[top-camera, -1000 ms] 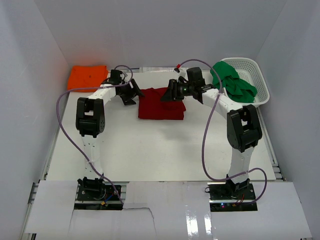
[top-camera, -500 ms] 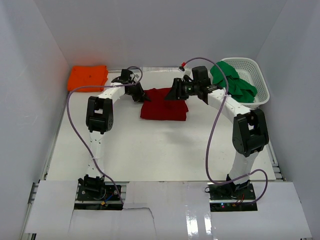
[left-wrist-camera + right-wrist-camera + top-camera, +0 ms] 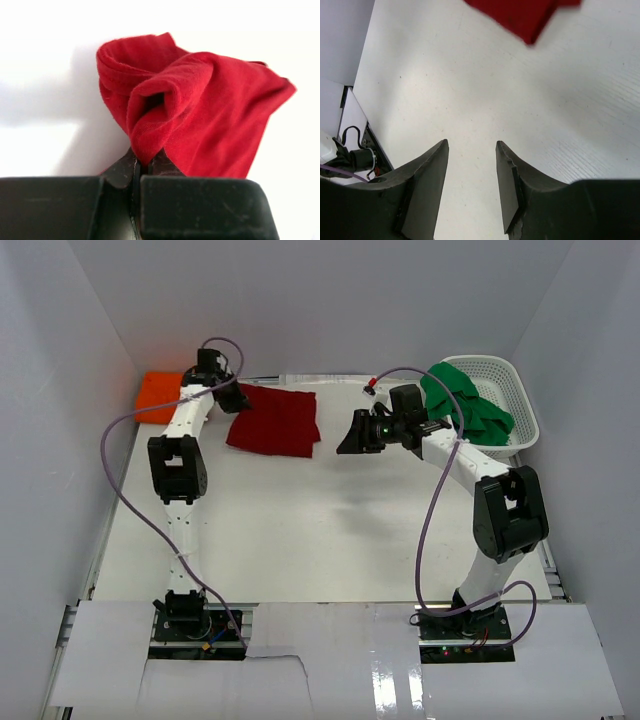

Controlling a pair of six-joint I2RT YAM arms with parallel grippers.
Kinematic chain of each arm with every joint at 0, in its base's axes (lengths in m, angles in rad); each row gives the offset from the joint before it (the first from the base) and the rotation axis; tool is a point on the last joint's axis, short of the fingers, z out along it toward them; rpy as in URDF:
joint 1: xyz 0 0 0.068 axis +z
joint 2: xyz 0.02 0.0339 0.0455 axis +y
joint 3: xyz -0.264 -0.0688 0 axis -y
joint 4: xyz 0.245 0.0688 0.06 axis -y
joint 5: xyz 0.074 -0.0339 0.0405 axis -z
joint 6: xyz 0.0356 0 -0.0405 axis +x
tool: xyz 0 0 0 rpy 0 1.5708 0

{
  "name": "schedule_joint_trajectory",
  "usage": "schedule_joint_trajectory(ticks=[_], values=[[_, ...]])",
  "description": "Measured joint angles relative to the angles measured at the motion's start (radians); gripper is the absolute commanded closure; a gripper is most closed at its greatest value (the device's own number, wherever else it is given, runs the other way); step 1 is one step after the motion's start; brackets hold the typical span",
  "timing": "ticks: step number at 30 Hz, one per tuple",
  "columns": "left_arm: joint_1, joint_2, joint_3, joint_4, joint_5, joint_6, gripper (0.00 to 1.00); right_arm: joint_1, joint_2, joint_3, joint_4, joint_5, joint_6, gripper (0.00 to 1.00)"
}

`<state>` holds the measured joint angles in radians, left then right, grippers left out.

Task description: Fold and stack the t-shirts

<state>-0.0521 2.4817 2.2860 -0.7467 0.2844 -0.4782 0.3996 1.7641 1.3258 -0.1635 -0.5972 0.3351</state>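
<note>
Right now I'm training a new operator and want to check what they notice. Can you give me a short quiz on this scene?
1. Fill in: the left gripper is shut on the ___ shirt.
2. True or false: the right gripper holds the red shirt.
3. Where is the green shirt? A) in the left gripper B) in the basket C) in the right gripper

Key: 1 red; 2 false, it is open and empty; 3 B.
</note>
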Motion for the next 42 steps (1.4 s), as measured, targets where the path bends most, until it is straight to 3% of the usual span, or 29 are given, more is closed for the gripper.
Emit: schedule_joint_trajectory(ticks=[7, 12, 21, 42], values=[[0.207, -0.006, 0.029, 0.137, -0.084, 0.034, 1.00, 0.000, -0.035, -0.054, -0.007, 0.000, -0.008, 0.52], [0.276, 0.001, 0.089, 0.218, -0.087, 0.028, 1.00, 0.000, -0.043, -0.064, -0.022, -0.001, -0.018, 0.52], [0.272, -0.003, 0.100, 0.419, -0.017, -0.019, 1.00, 0.002, -0.043, -0.064, -0.023, -0.008, -0.029, 0.52], [0.296, -0.005, 0.069, 0.501, -0.451, 0.141, 0.97, 0.048, -0.015, -0.080, -0.049, -0.012, -0.041, 0.52]])
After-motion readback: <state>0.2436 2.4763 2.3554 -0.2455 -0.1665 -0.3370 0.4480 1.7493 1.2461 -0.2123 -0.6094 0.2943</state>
